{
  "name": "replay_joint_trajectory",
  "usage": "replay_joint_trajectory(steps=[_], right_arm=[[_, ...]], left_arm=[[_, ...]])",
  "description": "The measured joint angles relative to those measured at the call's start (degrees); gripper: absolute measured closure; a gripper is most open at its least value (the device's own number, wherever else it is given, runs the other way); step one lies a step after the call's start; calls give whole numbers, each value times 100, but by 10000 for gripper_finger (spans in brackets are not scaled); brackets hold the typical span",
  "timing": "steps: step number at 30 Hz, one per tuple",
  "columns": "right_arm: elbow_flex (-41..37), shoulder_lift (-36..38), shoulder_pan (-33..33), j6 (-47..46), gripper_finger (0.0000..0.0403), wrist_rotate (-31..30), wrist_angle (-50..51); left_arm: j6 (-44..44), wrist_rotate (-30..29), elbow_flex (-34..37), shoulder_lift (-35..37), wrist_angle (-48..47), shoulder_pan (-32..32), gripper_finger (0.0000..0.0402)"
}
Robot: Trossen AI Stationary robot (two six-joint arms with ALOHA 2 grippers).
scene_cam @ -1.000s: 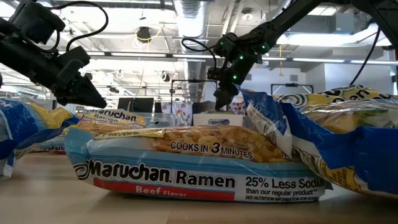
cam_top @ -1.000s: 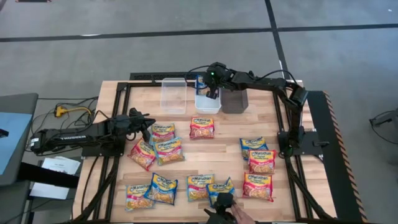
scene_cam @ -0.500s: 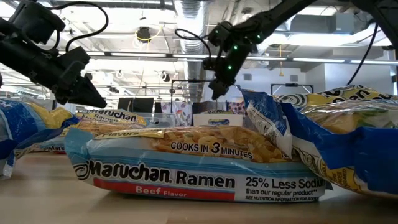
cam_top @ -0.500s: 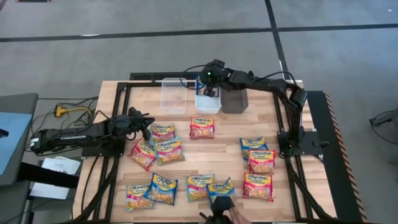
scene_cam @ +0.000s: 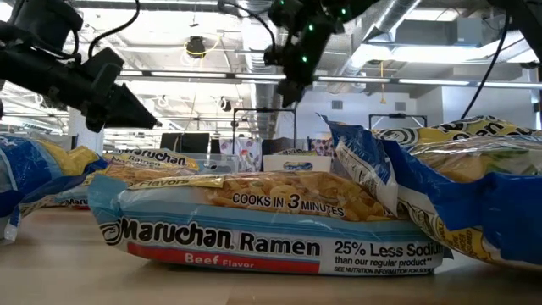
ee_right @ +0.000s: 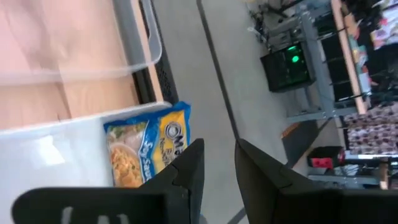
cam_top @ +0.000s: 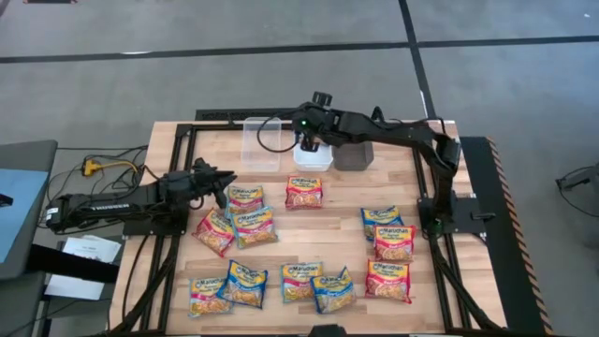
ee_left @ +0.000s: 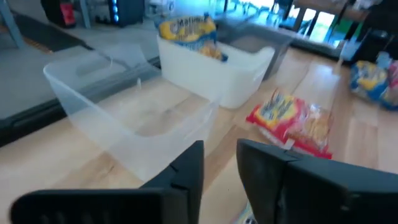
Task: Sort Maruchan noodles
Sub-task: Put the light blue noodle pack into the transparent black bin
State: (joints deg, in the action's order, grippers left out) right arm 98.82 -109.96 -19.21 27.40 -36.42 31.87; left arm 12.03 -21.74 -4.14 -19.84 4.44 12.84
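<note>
Where the tabletop (cam_top: 309, 234) begins at the left, finds the left end effector (cam_top: 227, 176) low and level, fingers parted with nothing between them, just beside the nearest of the Maruchan noodles (cam_top: 245, 197). Counts about ten more packets lying flat across the middle and right, a few overlapping, all apart from the bins. Farther right, at the back, sees the right end effector (cam_top: 307, 140) above the white bin (cam_top: 320, 164), likewise parted and empty, with one blue-and-yellow packet (ee_right: 149, 149) standing inside. Judges the packets light, crinkly and slick, with a brittle noodle block within. Best pinched gently at a free edge or crimped seam, without crushing. Would steer clear of overlapped corners.
</note>
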Motion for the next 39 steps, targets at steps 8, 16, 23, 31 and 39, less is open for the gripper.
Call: replay_joint_trajectory(steps=[8,16,23,31,39], right_arm=[[285,674,362,-108,288,-258,201],[288,1668,722,-218,288,-272,208],[287,2285,956,-573,288,-271,222],[287,2507,1158,-682,288,-247,222],[278,2431,1302,-927,288,-234,286]], left_arm=[[-307,-2,0,0,1475,0,257],[-448,630,-131,-4,2061,2,251],[-397,915,-1046,-4,370,2,251],[308,1468,-2204,-3,-2017,0,251],[926,2274,-2361,-98,-2252,0,250]])
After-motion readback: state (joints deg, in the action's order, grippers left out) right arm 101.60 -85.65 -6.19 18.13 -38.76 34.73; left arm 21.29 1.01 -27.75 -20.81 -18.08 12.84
